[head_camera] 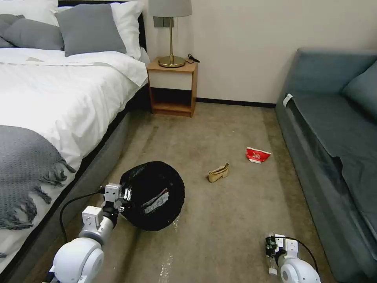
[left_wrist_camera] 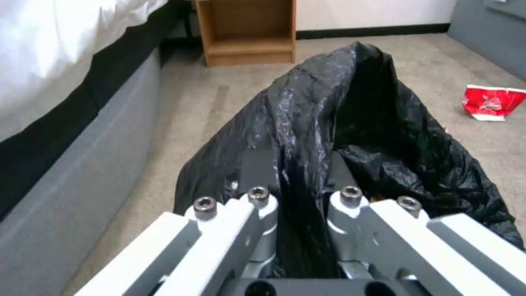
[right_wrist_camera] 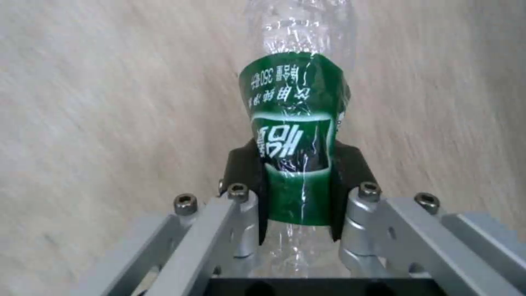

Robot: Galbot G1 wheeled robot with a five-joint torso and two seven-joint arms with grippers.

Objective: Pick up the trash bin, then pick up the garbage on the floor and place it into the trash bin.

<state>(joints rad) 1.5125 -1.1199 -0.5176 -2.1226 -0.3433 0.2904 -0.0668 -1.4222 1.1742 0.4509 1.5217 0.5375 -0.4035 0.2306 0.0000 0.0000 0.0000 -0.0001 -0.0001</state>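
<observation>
My left gripper (head_camera: 122, 195) is shut on the near rim of the trash bin (head_camera: 157, 194), a round bin lined with a crinkled black bag, held tilted with its mouth toward me. A flat shiny wrapper (head_camera: 156, 202) lies inside it. In the left wrist view the fingers (left_wrist_camera: 257, 170) pinch a fold of the black bag (left_wrist_camera: 378, 135). My right gripper (right_wrist_camera: 298, 164) is low at the front right (head_camera: 271, 251), shut on a clear plastic bottle (right_wrist_camera: 296, 94) with a green label, above the carpet. A tan paper carton (head_camera: 218, 173) and a red-and-white packet (head_camera: 257, 155) lie on the floor (head_camera: 235, 220).
The bed (head_camera: 51, 102) runs along the left and the grey-blue sofa (head_camera: 333, 133) along the right, leaving a carpet lane between them. A wooden nightstand (head_camera: 172, 86) with a lamp (head_camera: 171, 35) stands at the far wall. The red packet (left_wrist_camera: 493, 102) lies beyond the bin.
</observation>
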